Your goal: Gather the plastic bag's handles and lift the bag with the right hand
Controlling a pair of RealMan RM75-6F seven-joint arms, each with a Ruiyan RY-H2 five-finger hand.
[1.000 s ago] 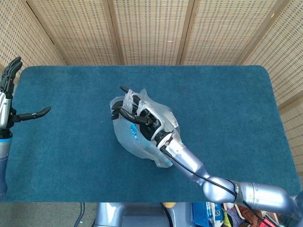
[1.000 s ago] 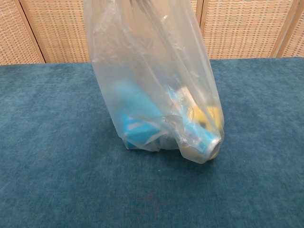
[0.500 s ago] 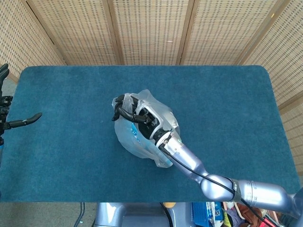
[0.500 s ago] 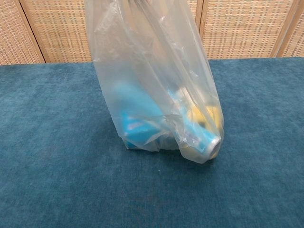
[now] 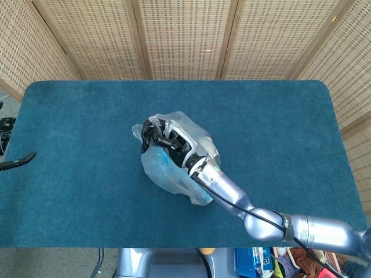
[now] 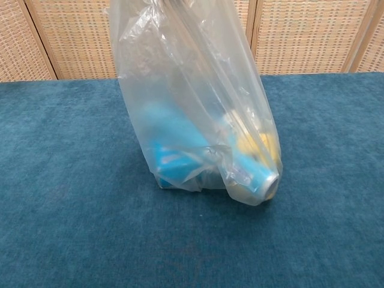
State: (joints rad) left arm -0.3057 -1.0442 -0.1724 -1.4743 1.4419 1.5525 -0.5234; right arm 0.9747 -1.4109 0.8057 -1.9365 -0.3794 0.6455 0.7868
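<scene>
at the desk's centre, the right robot hand (image 5: 165, 138) has curled tight on the clear plastic bag's handles (image 5: 152, 128); left robot hand (image 5: 13, 162), fingers apart, withdraws toward nine o'clock; lift can begin.

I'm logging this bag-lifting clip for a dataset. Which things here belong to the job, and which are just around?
In the job: plastic bag; its handles; right hand gripping them.
Just around: left hand at the table's edge.

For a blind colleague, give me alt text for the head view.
The robot's right hand grips the gathered handles of a clear plastic bag at the middle of a blue table. A fingertip of the left hand shows at the left edge.
</scene>
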